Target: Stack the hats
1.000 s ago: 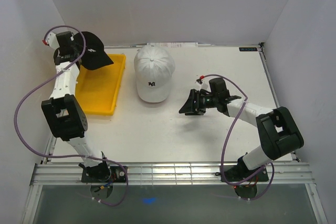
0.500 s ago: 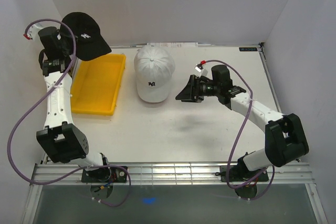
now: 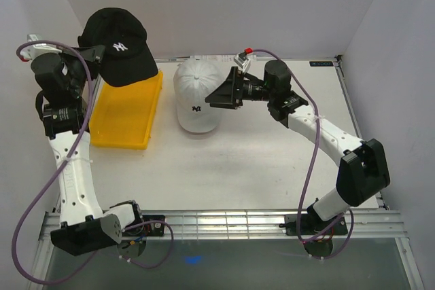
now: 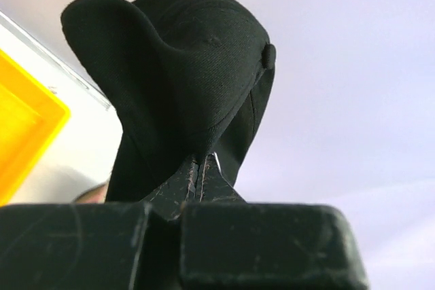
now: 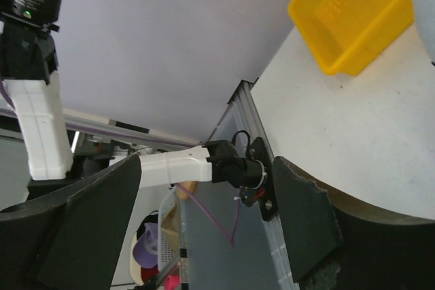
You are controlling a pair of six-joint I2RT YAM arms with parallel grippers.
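Up by the yellow tray (image 3: 126, 120), left fingers (image 4: 182, 187) pinch the black cap (image 4: 190, 66).

On the tabletop (image 3: 272, 168), a tray (image 3: 126, 117) lies far left, a resting cap (image 3: 198, 93) just right of it. A raised cap (image 3: 119, 45) hangs over the tray's far end.

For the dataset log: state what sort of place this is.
Likely a robot test cell: a white table enclosed by plain white walls, with a yellow tray and a white hat as props.
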